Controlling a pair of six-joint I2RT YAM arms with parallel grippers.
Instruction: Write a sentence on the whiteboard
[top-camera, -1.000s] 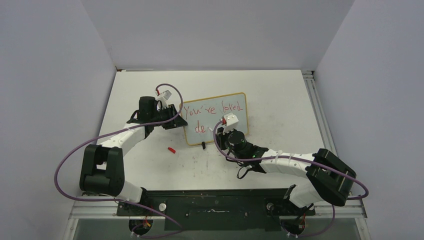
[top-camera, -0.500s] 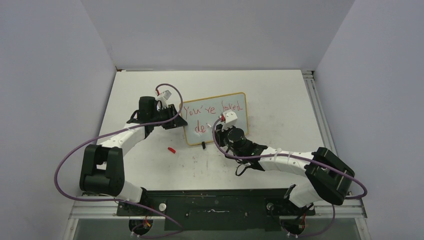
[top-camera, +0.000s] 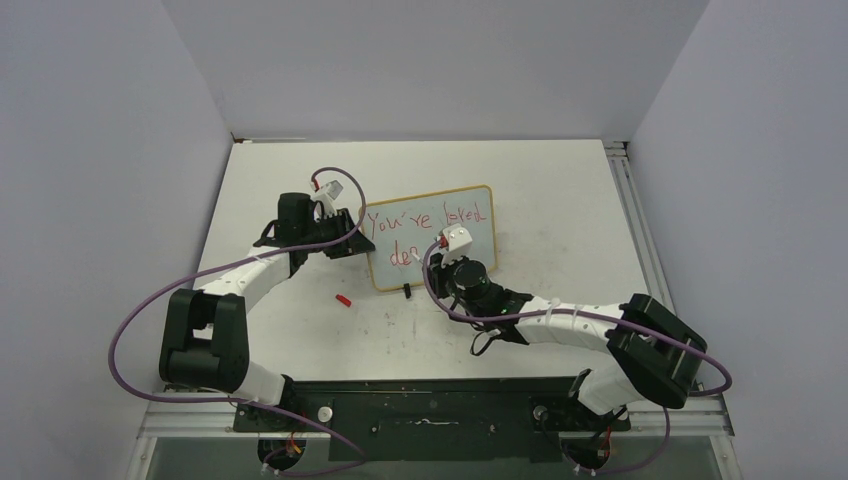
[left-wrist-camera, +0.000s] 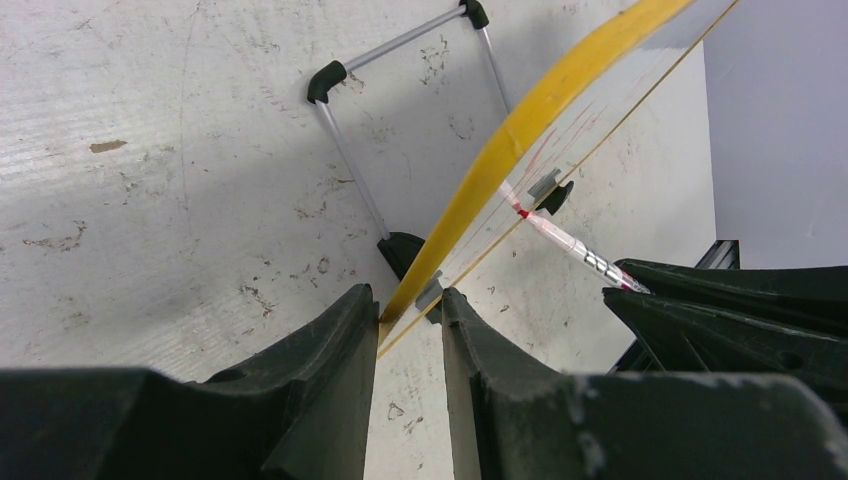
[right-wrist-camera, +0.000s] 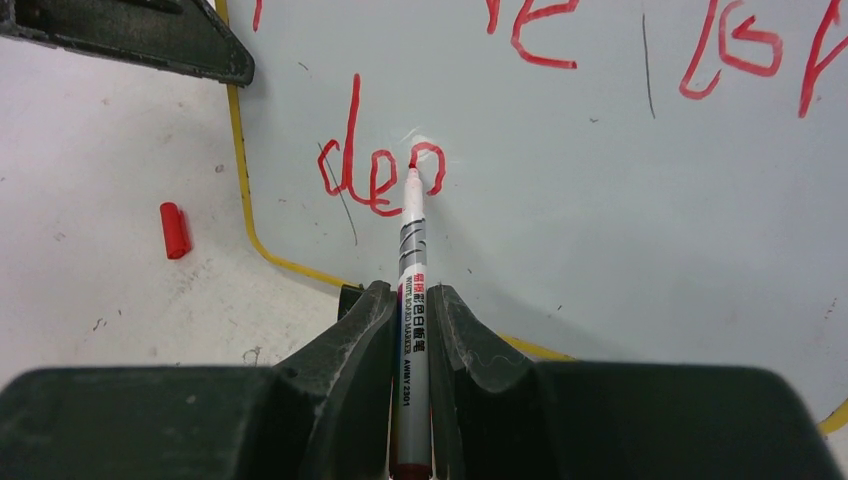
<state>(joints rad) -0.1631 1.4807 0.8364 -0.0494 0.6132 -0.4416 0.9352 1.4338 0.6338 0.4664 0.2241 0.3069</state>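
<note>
The whiteboard (top-camera: 395, 277) stands tilted on its wire stand at mid-table, its tan frame (left-wrist-camera: 520, 130) running between my left fingers. The left gripper (top-camera: 360, 238) (left-wrist-camera: 410, 300) is shut on the board's left edge. The sentence (top-camera: 425, 217) in red reads "You're loved" on top. Below it are "de" and a fresh loop (right-wrist-camera: 370, 165). My right gripper (top-camera: 440, 264) (right-wrist-camera: 410, 295) is shut on a silver whiteboard marker (right-wrist-camera: 412, 250). The marker's red tip touches the board at that loop. The marker (left-wrist-camera: 560, 235) also shows in the left wrist view.
A small red marker cap (top-camera: 343, 299) (right-wrist-camera: 175, 230) lies on the white tabletop just left of the board's lower corner. The board's wire stand with black feet (left-wrist-camera: 345, 130) sits behind it. Grey walls close in the table on three sides.
The second line has grown from "de" to further red strokes as the marker moved along it. The right wrist shifted slightly left. The left arm has not moved.
</note>
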